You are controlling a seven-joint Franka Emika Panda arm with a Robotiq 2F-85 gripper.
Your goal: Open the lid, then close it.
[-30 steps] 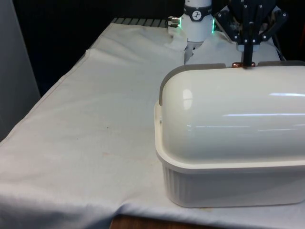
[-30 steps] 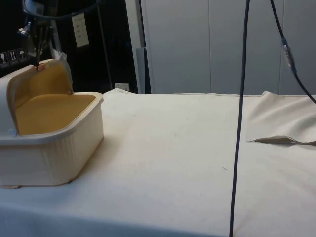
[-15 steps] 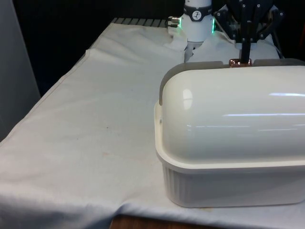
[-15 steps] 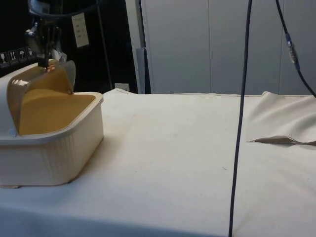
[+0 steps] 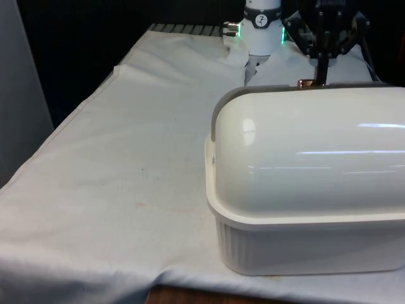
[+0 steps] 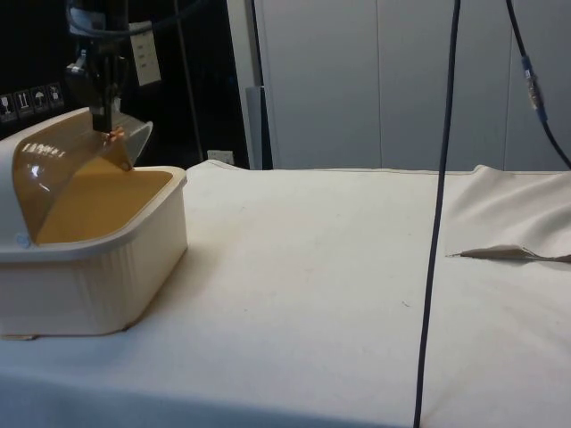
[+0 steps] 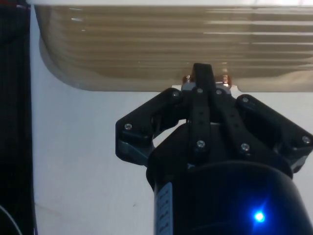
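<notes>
Compared with a second ago, I see my pincer [image 6: 109, 132], pressed against the copper knob [image 5: 305, 82], has drawn the amber lid [image 6: 80, 165] further over the bread box [image 5: 304, 190], so closing is well underway.

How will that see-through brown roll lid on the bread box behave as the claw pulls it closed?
The translucent brown curved lid will probably stay stiff, since it holds its arc. It should follow the cream plastic bread box's rounded end rather than swing freely. The black claw's tip on the small copper knob could slip.
</notes>
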